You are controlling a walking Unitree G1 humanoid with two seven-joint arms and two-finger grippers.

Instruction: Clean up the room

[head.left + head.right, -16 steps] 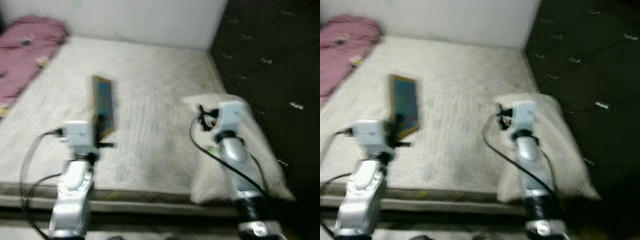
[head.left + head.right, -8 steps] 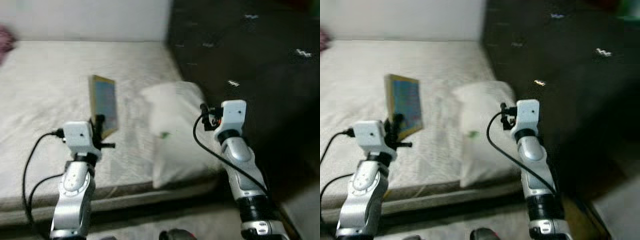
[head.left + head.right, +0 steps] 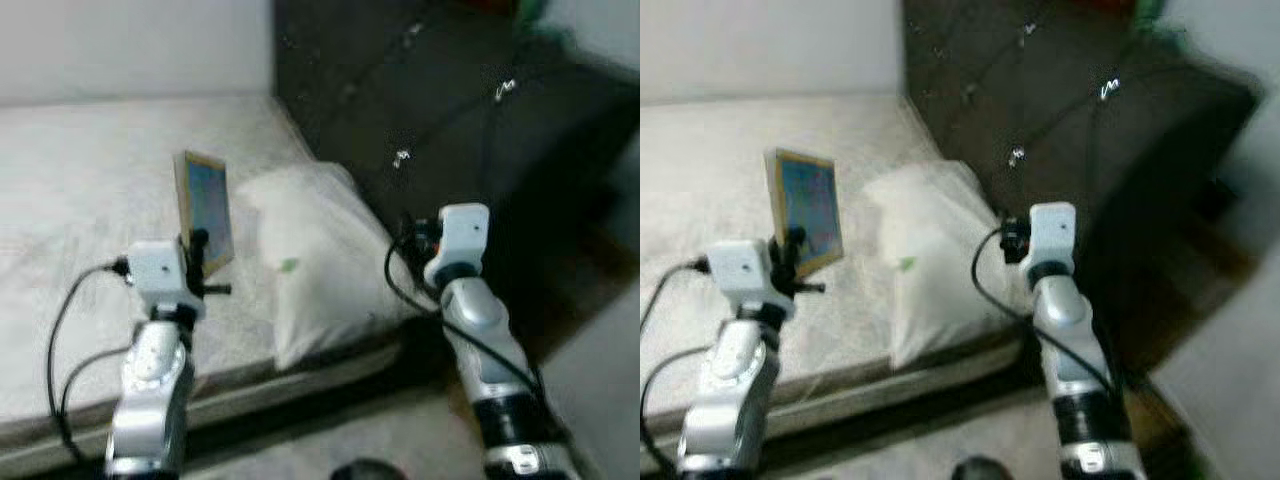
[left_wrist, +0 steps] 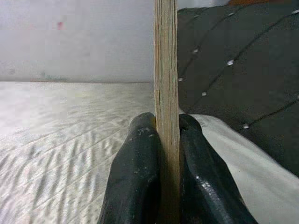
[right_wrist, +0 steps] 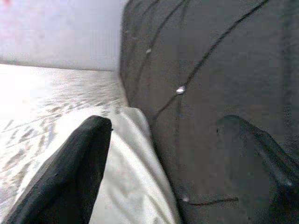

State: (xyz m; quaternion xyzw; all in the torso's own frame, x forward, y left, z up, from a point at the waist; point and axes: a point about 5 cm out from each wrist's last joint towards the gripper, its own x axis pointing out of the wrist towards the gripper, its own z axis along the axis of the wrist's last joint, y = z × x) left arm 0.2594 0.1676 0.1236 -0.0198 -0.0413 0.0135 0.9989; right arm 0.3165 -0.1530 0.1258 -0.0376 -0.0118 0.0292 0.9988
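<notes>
Left wrist view: a thin flat book is seen edge-on, upright, clamped between the two black fingers of the left gripper, with pale mattress and a white wall behind. In the left eye view the same book is shown by its blue, yellow-edged cover, held up above the bed by the left gripper, just beside a white pillow lying at the bed's corner against a dark tufted headboard. In the right wrist view the fingers of the right gripper are spread wide apart with nothing between them, and the pillow's edge and the headboard's buttons are seen close up. The right arm is raised beside the pillow, in front of the headboard.
</notes>
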